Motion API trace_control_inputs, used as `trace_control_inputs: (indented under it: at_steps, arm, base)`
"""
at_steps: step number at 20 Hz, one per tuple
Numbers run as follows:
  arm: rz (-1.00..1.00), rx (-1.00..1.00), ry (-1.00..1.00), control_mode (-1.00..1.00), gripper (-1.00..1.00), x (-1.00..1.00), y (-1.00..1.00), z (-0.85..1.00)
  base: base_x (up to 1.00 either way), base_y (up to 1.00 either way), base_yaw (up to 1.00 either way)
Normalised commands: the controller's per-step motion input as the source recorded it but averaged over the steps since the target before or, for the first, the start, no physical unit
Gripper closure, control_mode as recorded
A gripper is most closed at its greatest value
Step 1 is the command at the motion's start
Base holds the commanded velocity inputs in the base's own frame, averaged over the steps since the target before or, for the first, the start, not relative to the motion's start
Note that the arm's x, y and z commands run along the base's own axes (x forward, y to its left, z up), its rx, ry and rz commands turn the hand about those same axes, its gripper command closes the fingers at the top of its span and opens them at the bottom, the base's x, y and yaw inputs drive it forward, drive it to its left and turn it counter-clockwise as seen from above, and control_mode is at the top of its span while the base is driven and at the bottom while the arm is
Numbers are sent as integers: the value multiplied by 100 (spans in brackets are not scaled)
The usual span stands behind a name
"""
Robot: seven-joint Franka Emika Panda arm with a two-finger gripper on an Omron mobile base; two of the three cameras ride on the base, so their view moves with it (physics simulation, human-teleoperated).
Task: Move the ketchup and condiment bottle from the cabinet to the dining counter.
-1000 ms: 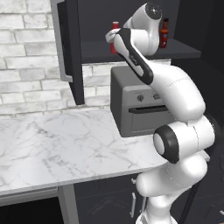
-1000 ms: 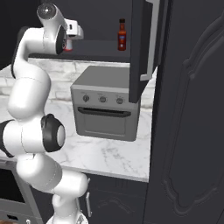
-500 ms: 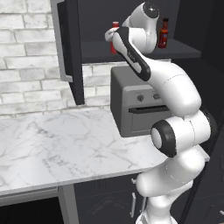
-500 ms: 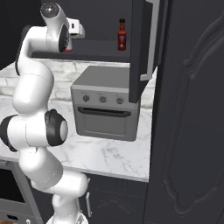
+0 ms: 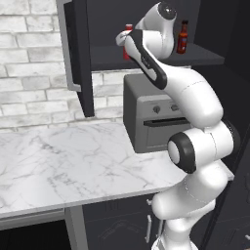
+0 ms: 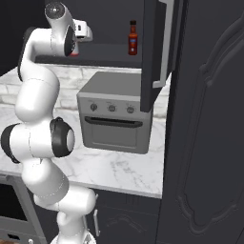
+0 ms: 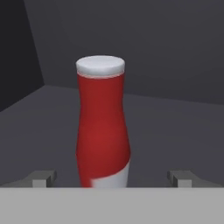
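In the left base view, an open dark charcoal cabinet door (image 5: 78, 58) with a long silver bar handle was seen at the left, above a white grey-veined marble table (image 5: 73, 161) set against a pale brick wall (image 5: 29, 63). To its right, the small red ketchup bottle with a whitish cap (image 5: 128, 36) was seen standing upright on the dark shelf of the cabinet (image 5: 161, 56), partly hidden by the white arm. Further right on the same shelf, well apart from the ketchup, the small dark brown-red condiment bottle with a dark cap (image 5: 182, 38) was seen upright. Below the shelf, a grey toaster oven with three knobs (image 5: 151, 114) was seen resting on the table.

In the right base view, the tool (image 6: 85, 32) was seen raised to shelf level at the left, with the condiment bottle (image 6: 133, 39) standing to its right.

In the hand view, the ketchup (image 7: 102, 127) was seen between the two grey fingertips (image 7: 43, 178), which were spread wide apart on either side of it, not touching it.
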Motion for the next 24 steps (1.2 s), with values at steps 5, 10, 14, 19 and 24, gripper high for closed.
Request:
trace_control_inputs:
  at_steps: [5, 10, 14, 19, 24]
  arm:
    - [0, 0, 0, -100, -100, 2, 7, -5]
    - [0, 0, 0, -100, -100, 9, 4, -4]
    - [0, 1, 0, -100, -100, 15, 0, -4]
    - [0, 1, 0, -100, -100, 16, 1, -4]
    - [0, 2, 0, -100, -100, 21, 7, -4]
  base:
    - [0, 0, 0]
    - [0, 0, 0]
    - [0, 0, 0]
    - [0, 0, 0]
    - [0, 0, 0]
